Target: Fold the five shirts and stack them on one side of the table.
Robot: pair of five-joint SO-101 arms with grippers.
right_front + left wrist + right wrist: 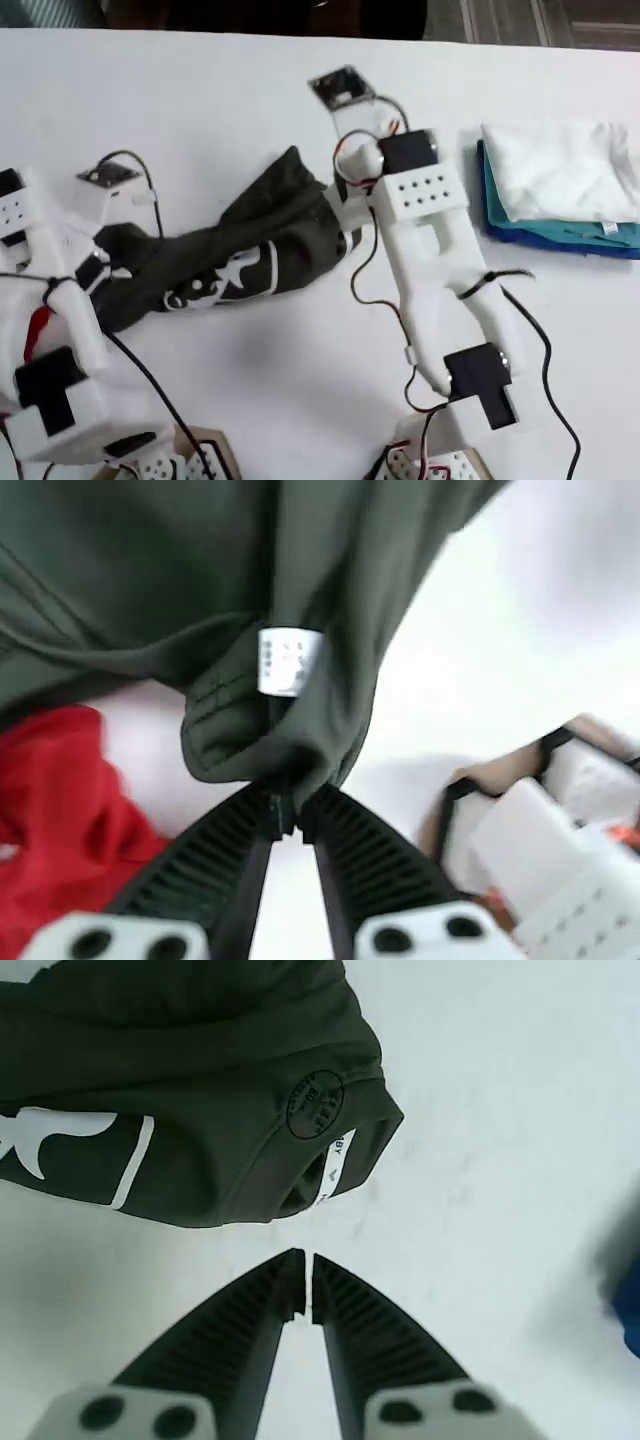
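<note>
Heads up, your left gripper [288,818] pinches the dark shirt [240,250], well apart from the folded stack [560,190], but the right gripper [305,1285] is closed on nothing just beside it, so pulling one-sided could just bunch it.

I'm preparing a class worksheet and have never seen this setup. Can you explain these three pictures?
Two white robot arms work at a table. One picture looks down from above; the other two come from cameras on each arm's wrist. A dark shirt lies crumpled between the arms, a red cloth sits by the left arm, and a folded stack lies at the right arm's side. The left arm's fingers pinch the dark shirt's edge; the right arm's fingers are shut on nothing.
</note>
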